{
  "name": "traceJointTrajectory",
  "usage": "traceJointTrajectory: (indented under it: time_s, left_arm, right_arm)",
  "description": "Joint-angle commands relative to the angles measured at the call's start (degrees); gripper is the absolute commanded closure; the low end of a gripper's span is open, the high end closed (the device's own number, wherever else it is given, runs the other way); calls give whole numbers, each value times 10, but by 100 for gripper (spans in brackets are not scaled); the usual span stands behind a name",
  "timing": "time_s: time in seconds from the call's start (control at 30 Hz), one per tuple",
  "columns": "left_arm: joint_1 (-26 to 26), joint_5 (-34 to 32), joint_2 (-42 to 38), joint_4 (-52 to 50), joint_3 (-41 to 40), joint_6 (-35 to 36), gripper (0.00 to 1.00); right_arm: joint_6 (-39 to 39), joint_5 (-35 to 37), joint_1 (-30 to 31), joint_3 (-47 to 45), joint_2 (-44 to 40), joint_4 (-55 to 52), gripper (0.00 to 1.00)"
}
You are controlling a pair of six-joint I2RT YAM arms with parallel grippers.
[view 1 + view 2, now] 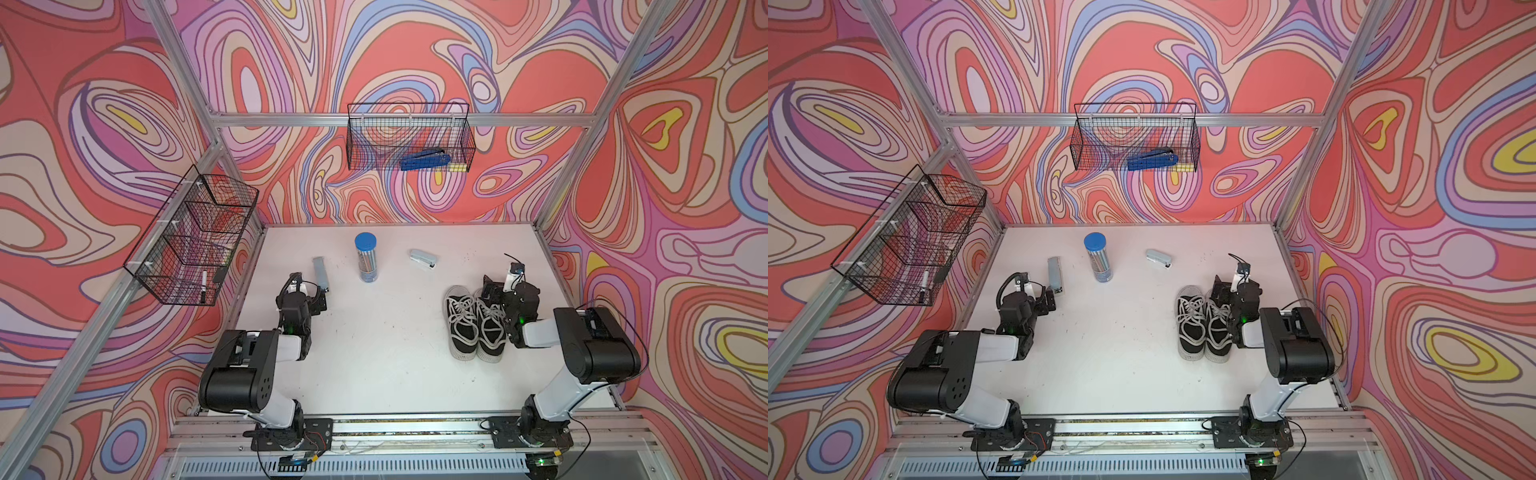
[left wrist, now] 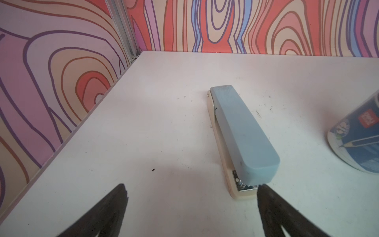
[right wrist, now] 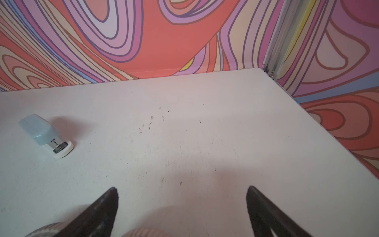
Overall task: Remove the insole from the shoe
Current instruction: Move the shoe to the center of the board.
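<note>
Two black sneakers with white laces and white soles stand side by side on the right of the white table, the left shoe (image 1: 461,326) (image 1: 1192,328) beside the right shoe (image 1: 491,336) (image 1: 1219,336). The insole is hidden inside a shoe. My right gripper (image 1: 492,291) (image 1: 1223,293) (image 3: 183,188) hangs open over the toe end of the right shoe, with nothing between its fingers; a ribbed shoe edge (image 3: 143,233) shows under it. My left gripper (image 1: 321,297) (image 1: 1050,300) (image 2: 192,185) stands open and empty at the table's left side, far from the shoes.
A long grey-blue stapler (image 1: 322,272) (image 2: 242,131) lies just ahead of the left gripper, its front by one fingertip. A blue-capped pencil tube (image 1: 365,257) and a small stapler (image 1: 423,259) (image 3: 46,135) sit toward the back. Wire baskets (image 1: 409,137) (image 1: 193,237) hang on the walls.
</note>
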Motion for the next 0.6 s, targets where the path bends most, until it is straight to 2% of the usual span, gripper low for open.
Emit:
traceJointTrajectory:
  time_s: [0.0,0.57]
  left_arm:
    - [-4,-3,2,7,2,5,0]
    - [-3,-1,2,7,2,6,0]
  right_arm:
    - [-1,4,-3,3,2,4,2]
    - [-2,3,-2,4,2,3,2]
